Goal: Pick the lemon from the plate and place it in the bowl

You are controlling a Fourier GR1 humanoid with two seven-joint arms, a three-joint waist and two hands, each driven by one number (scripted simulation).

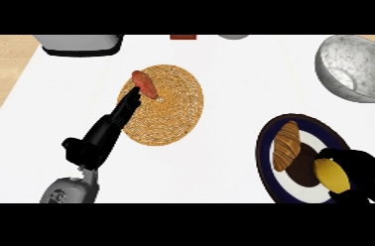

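The yellow lemon (331, 174) lies at the right side of a dark blue plate (265, 160) with a white and brown centre, at the lower right. My right hand (357, 165) comes in from the right edge and curls round the lemon, fingers above it and thumb below. The silver bowl (350, 66) stands at the upper right, well beyond the plate. My left hand (110, 126) stretches up from the lower left with straight fingers, its tips over a woven round mat (172, 111).
A croissant (287, 145) lies on the blue plate, left of the lemon. A reddish sausage-like item (144, 84) rests on the woven mat by my left fingertips. A grey appliance (79, 43) stands at the back left, with small objects along the back edge.
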